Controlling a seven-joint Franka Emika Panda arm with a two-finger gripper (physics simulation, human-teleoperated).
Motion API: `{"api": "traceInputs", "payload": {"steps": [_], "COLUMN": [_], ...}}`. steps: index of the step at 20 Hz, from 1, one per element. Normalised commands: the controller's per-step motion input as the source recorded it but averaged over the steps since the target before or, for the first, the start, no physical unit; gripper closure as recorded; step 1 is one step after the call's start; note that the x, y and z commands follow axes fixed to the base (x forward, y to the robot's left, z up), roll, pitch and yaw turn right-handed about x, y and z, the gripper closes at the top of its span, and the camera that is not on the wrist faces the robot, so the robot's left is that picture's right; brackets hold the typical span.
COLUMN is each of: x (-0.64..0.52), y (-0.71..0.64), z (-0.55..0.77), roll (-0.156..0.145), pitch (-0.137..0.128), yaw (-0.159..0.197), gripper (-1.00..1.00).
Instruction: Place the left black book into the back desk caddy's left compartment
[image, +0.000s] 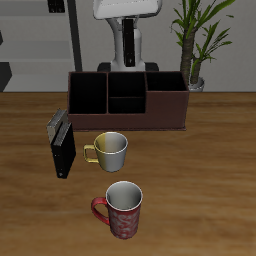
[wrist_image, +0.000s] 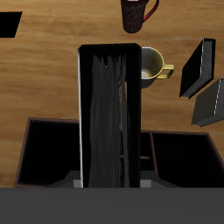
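My gripper (wrist_image: 109, 181) is shut on the black book (wrist_image: 109, 109), which hangs upright from the fingers. In the exterior view the gripper (image: 127, 55) hovers high over the middle of the back desk caddy (image: 165, 122). The book's lower edge hangs over the caddy's small middle sections. The left compartment (image: 88, 95), the dark square end section, lies off to one side of the book (wrist_image: 184, 162). The caddy's wider brown end section (image: 165, 100) is on the other side.
One more black book and a grey book stand together in front of the caddy, beside a grey mug with a yellow handle (image: 108, 150). A red patterned mug (image: 122, 208) sits nearer the table's front edge. A potted plant (image: 200, 40) stands behind the caddy.
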Motion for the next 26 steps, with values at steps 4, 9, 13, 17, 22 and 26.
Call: {"api": "traceInputs", "payload": {"steps": [4,9,13,17,22,26], "x": [-0.22,-0.20,-0.14,-0.05,0.00,0.08], "y": [-0.19,-0.30,-0.28,-0.36,-0.22,-0.42], "z": [-0.04,-0.02,0.00,0.03,0.01,0.01], "roll": [-0.002,-0.027,0.007,-0.023,-0.026,-0.077], "pitch": [-0.007,-0.002,0.000,-0.018,-0.024,-0.021], "yaw": [-0.004,-0.012,0.030,0.032,0.000,-0.040], "gripper": [1.00,1.00,1.00,1.00,1.00,1.00]}}
